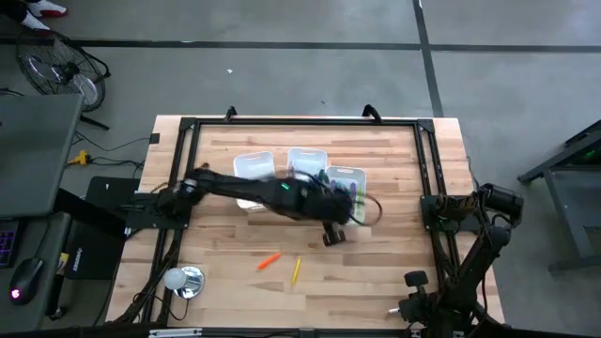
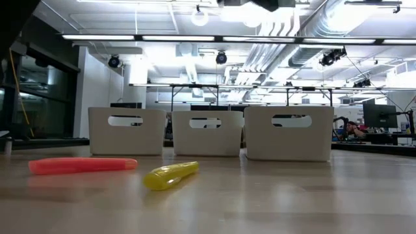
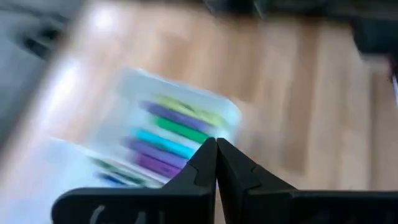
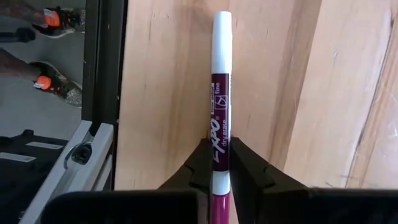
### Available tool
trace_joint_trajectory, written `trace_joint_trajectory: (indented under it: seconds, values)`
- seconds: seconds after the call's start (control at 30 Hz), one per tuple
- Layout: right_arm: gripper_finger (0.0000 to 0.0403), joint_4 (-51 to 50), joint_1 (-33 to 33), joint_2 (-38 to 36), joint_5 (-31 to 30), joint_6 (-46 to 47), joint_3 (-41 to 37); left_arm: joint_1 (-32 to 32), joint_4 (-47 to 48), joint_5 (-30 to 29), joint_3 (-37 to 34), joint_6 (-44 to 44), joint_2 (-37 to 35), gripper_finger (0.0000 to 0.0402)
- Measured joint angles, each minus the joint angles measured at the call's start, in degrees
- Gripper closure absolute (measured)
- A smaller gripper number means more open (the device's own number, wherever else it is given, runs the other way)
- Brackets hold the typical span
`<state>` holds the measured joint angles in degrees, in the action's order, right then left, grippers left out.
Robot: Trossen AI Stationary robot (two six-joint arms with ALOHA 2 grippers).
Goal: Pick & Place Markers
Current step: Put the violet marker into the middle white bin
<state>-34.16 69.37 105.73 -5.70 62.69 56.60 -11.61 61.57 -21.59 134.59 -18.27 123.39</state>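
Reaching across the table from the 9 o'clock side, the left arm ends near table centre with the left gripper (image 3: 216, 163) clenched, fingertips pressed together and nothing between them. In the high view that gripper (image 1: 334, 233) sits just at the 6 o'clock side of the right-hand bin (image 1: 346, 178). Its wrist view shows the bin (image 3: 134, 84) with markers (image 3: 165, 140) lying side by side inside: purple, green, teal and yellow-green, blurred. Three white bins stand in a row at the table's 12 o'clock half; left bin (image 2: 127, 130), middle bin (image 2: 207, 132), right-hand bin (image 2: 288, 132). On the bare wood toward 6 o'clock lie an orange marker (image 1: 269, 260) and a yellow marker (image 1: 296, 270), near each other but apart; the low view shows them as orange marker (image 2: 82, 165) and yellow marker (image 2: 170, 175). The right arm is folded at the table's 4 o'clock corner. The right gripper (image 4: 221, 163) is grasping a white-bodied Expo marker (image 4: 221, 93) with a magenta cap, the pen standing straight out between the fingers, over the wood near the table's edge rail (image 4: 107, 62). Shoes (image 4: 57, 87) of a person show on the floor beyond that edge
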Motion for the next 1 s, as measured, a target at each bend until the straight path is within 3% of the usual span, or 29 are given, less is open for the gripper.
trace_joint_trajectory:
  seconds: [0.1, 0.3, 0.67, 1.0]
  values:
    - [0.0381, -0.9, -1.7, -0.1, 0.8, -1.4, 0.0, 0.3, 4.8, -7.0, 0.2, 1.3, -6.4, 0.0401]
    - [0.0381, -3.9, -4.8, -1.5, -0.1, -2.6, 0.0, 0.8, 10.2, -13.5, 0.2, 1.2, -13.4, 0.0401]
    - [0.0381, -16.1, -10.7, -5.6, -9.8, -6.3, -1.1, 0.3, 20.0, -15.2, -1.1, -1.7, -16.5, 0.0401]
    - [0.0382, -23.5, -22.4, -20.2, -15.4, -17.2, -0.7, -1.3, 19.5, -16.8, -13.3, -9.3, -19.2, 0.0401]
